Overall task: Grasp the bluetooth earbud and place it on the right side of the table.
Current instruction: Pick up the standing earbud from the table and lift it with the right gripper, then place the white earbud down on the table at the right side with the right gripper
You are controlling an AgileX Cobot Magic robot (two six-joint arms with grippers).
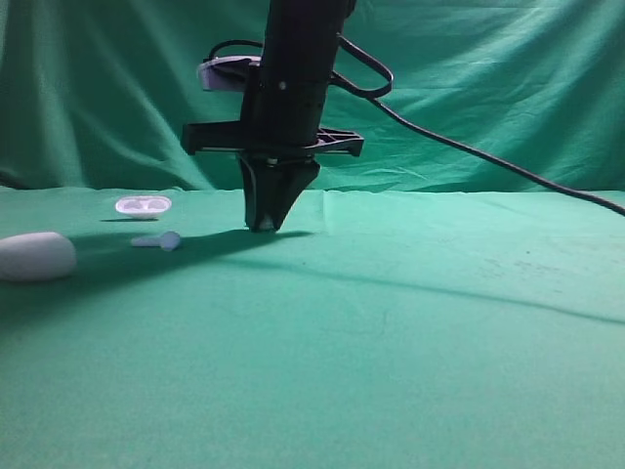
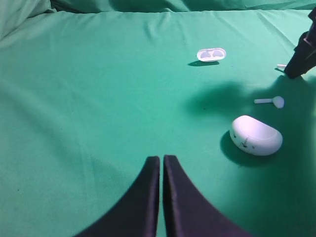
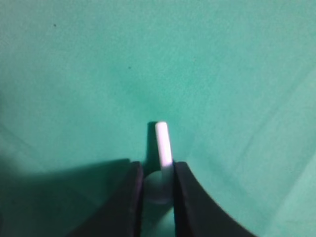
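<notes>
My right gripper (image 1: 264, 225) points straight down with its tips on the green table (image 1: 410, 352), left of the middle. In the right wrist view the gripper (image 3: 157, 165) is shut on the bluetooth earbud (image 3: 163, 140). Its round head sits between the two fingers and a short white end sticks out ahead. The left wrist view shows that white end (image 2: 281, 65) beside the right gripper's tip (image 2: 295, 73). My left gripper (image 2: 161, 159) is shut and empty, above bare cloth, well away from the earbud. It does not show in the exterior view.
A large white pebble-shaped case (image 1: 36, 256) (image 2: 256, 135) lies at the far left. A second white earbud with a long stem (image 1: 158, 239) (image 2: 270, 100) and a small open white tray (image 1: 143, 204) (image 2: 211, 54) lie left of my right gripper. A black cable (image 1: 508, 168) hangs to the right.
</notes>
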